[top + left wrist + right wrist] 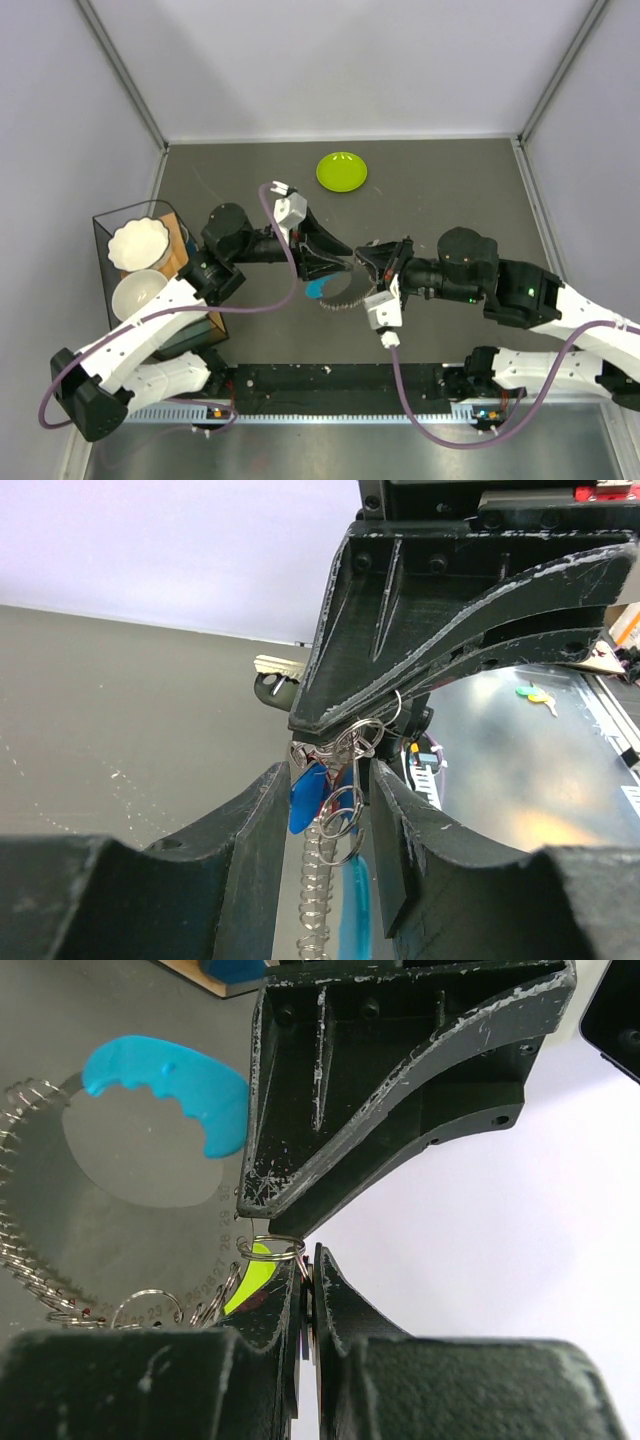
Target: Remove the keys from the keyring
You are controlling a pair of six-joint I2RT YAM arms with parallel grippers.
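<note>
The keyring [338, 292] hangs in the air above mid-table, a coiled wire loop with a bright blue crescent piece [317, 290]. In the right wrist view the crescent [170, 1085] and coil [20, 1250] show at left. My left gripper [330, 770] stands over a cluster of small split rings [345, 810] and a blue key head [308, 795], jaws apart around them. My right gripper [308, 1260] is shut on a thin flat key, with a small split ring [270, 1250] at its tip. A silver key [275, 672] sticks out beside the right gripper's fingers [400, 640]. The two gripper tips meet [355, 258].
A lime-green plate [341, 171] sits at the back of the table. A dark open box [105, 225] with two white bowls [138, 243] stands at the left, beside my left arm. Grey walls close the back and sides.
</note>
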